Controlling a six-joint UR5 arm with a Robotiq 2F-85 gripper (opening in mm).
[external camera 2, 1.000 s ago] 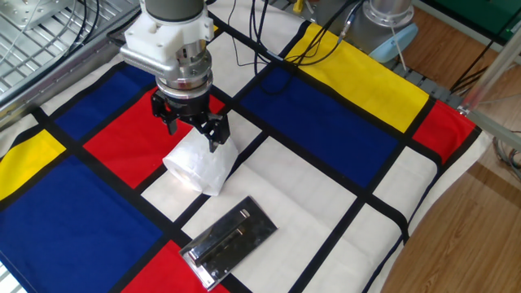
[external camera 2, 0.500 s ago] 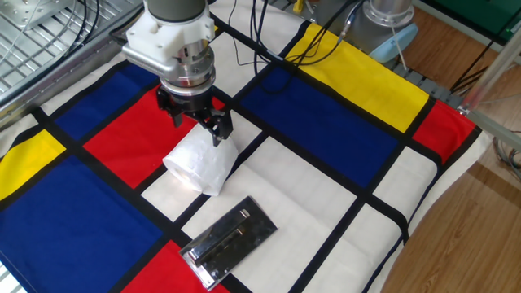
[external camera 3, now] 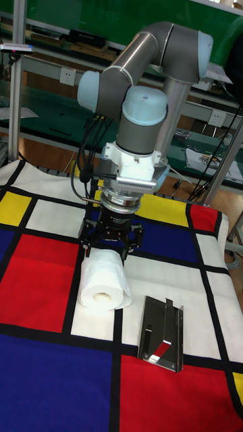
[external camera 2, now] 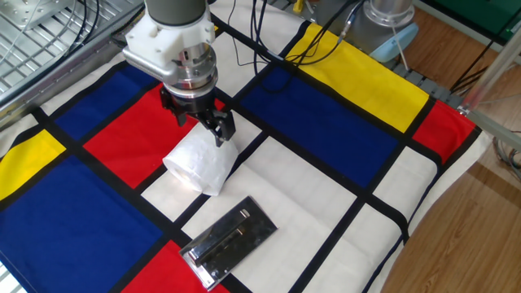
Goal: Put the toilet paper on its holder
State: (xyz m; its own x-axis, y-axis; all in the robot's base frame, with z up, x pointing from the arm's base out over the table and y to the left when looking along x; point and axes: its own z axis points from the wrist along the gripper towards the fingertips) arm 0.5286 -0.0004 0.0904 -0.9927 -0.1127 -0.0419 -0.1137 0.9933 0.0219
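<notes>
The arm (external camera 3: 145, 61) hangs over the cloth-covered table (external camera 2: 342, 122), its gripper (external camera 2: 201, 126) released, fingers spread above the toilet paper (external camera 2: 199, 165) — touching or not, unclear. The roll lies mid-table on a white panel; only the tall view shows its core. The holder (external camera 2: 230, 241) lies apart, nearer the front edge.

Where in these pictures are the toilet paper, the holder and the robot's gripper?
toilet paper (external camera 3: 104, 283), tall fixed view, on the roll's white side.
holder (external camera 2: 230, 242), fixed view, on the middle of the shiny plate.
gripper (external camera 2: 203, 124), fixed view, between the fingertips above the roll.
</notes>
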